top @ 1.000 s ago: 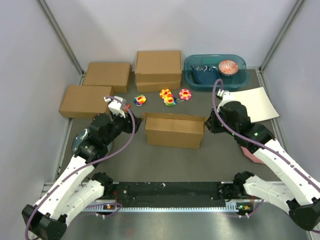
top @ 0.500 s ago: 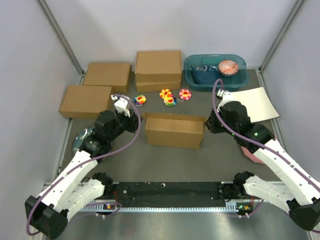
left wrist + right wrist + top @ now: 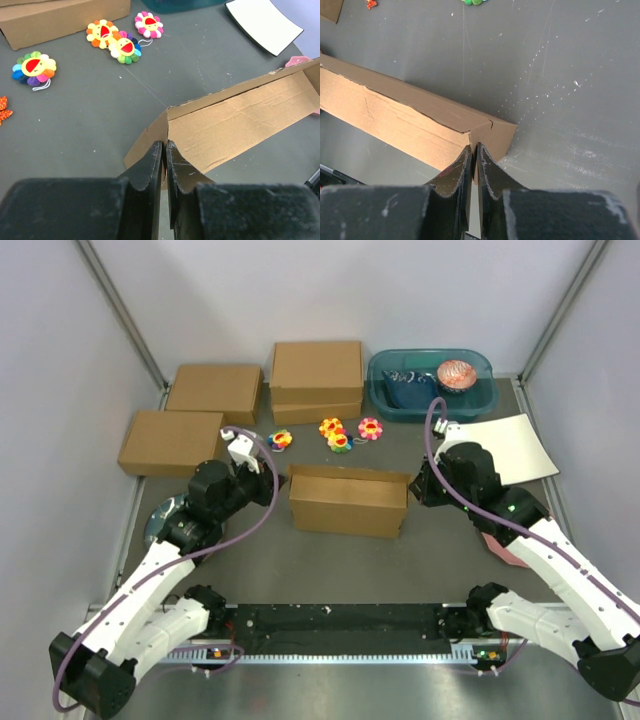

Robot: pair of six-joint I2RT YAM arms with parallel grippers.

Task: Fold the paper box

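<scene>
The paper box (image 3: pixel 348 501) is a brown cardboard piece standing half formed in the middle of the table, its long wall facing the arms. My left gripper (image 3: pixel 164 144) is shut on the box's left end wall (image 3: pixel 150 140); the cardboard edge sits between the two black fingers. From the top view this gripper (image 3: pixel 278 487) is at the box's left end. My right gripper (image 3: pixel 473 147) is shut on the right end wall (image 3: pixel 492 137) near the corner, and seen from above it (image 3: pixel 414 488) is at the box's right end.
Three ready-made brown boxes (image 3: pixel 213 388) (image 3: pixel 170 441) (image 3: pixel 317 377) stand at the back left. Plush flowers (image 3: pixel 340 432) lie just behind the paper box. A teal bin (image 3: pixel 430 386) and a white sheet (image 3: pixel 514 445) are at the back right. A pink item (image 3: pixel 505 548) lies under the right arm.
My left arm moved right toward the box's left end and its gripper closed on the end wall. The right arm and the box have stayed put.
</scene>
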